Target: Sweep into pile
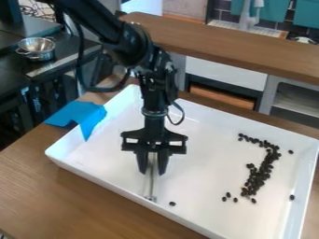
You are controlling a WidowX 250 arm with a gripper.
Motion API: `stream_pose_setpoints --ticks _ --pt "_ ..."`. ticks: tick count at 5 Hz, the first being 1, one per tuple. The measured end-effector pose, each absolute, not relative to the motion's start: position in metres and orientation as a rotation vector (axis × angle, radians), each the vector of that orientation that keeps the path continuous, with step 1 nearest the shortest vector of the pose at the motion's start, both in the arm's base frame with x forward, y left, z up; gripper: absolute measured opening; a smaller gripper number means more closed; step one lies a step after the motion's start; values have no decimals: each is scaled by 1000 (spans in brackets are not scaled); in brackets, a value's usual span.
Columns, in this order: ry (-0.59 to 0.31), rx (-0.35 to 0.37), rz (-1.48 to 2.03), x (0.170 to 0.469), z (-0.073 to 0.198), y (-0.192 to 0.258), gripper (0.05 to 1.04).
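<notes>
A robotics lab, judging by the black robot arm (129, 44) and tangled cables (31, 9).

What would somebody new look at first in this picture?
Probably the black robot arm over the white tray, its gripper holding a thin tool. Next, the dark beans in a crooked line on the tray's right side, and the bright blue sheet over its left edge.

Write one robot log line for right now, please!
gripper: holding thin tool over white tray | dark beans: crooked line, few strays | lone bean: near tool's tip | neat pile: not yet
</notes>
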State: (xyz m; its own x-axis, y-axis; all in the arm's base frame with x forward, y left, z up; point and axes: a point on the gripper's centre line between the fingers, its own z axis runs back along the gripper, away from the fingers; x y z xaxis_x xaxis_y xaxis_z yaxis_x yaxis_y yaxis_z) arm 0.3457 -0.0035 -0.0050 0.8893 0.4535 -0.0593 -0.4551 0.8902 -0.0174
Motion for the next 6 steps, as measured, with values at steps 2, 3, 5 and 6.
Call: stream_pose_setpoints --ticks 2,3,5,6 --pt "64 -38 513 344 -5 -21 368" --pt "81 -43 526 348 -5 -48 368" --pt "64 -48 639 375 -7 -66 368" --pt "62 -50 676 394 -8 -81 368"
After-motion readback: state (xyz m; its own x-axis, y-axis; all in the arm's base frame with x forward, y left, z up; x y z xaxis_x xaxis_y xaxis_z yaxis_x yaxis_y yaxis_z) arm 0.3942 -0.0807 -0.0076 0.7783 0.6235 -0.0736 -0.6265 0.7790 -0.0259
